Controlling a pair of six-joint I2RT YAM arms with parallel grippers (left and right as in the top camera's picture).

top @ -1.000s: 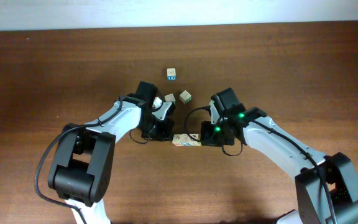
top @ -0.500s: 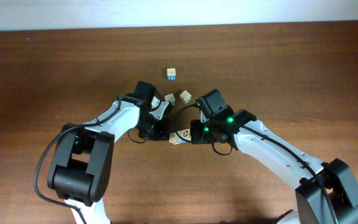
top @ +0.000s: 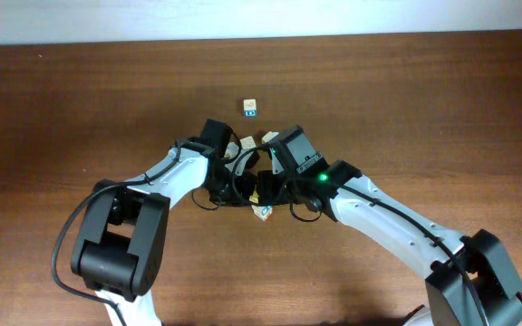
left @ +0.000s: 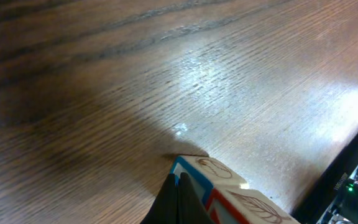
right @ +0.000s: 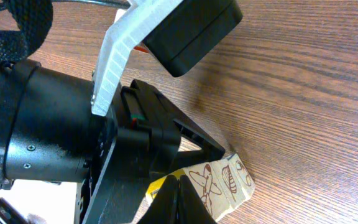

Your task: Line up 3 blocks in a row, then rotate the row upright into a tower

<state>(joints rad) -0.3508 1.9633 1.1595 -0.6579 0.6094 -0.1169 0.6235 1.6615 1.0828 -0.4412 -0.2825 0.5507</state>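
Note:
Three pale wooden blocks [top: 262, 209] are pressed together in a short row tipped up on its end on the brown table, between the two arms. In the right wrist view the blocks [right: 222, 179] show line drawings of a plane and a leaf on top, and a yellow side face. My right gripper [right: 179, 200] is shut, its tips touching the row's yellow end. In the left wrist view the blocks [left: 229, 193] show blue- and red-edged side faces. My left gripper [left: 179, 198] is shut, its tips against the blue-edged block. Overhead, the left gripper [top: 245, 195] and right gripper [top: 271, 191] crowd the row.
A blue-marked cube [top: 250, 107] sits apart at the back. Two more pale cubes [top: 246, 142] [top: 265, 137] lie just behind the grippers, partly hidden by the wrists. The left arm's black body [right: 48, 124] fills the left of the right wrist view.
The right arm has swung leftward towards the left gripper, pushing the row of blocks. The row has slid left and turned. The left arm has barely moved.

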